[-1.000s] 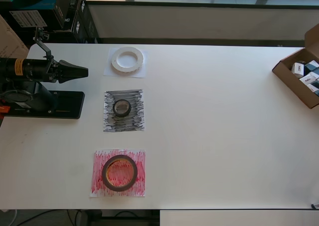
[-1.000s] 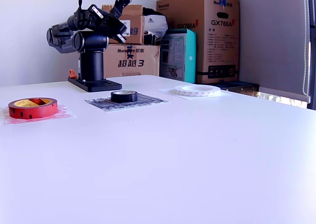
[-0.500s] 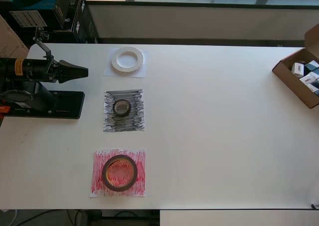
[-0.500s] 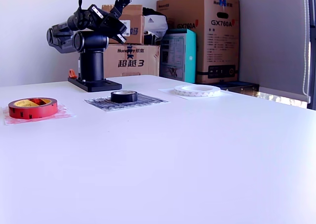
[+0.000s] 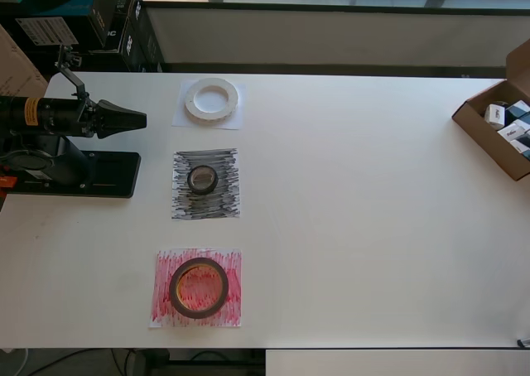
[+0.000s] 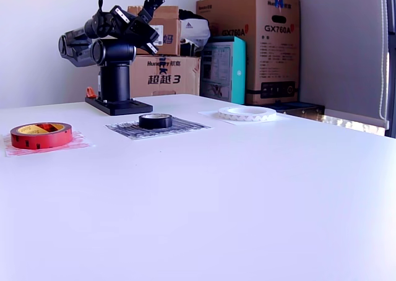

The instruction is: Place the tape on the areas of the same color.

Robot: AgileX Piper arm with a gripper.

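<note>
In the overhead view the white tape ring lies on the white sheet. The small black roll lies on the black-scribbled sheet. The red-brown roll lies on the red-scribbled sheet. In the exterior view all three show on their sheets: white ring, black roll, red roll. My gripper is folded back over the arm's base at the overhead view's left. It looks shut and empty, apart from all the rolls.
The arm's black base plate sits at the table's left edge in the overhead view. An open cardboard box with small items stands at the right edge. Stacked cartons stand behind the table in the exterior view.
</note>
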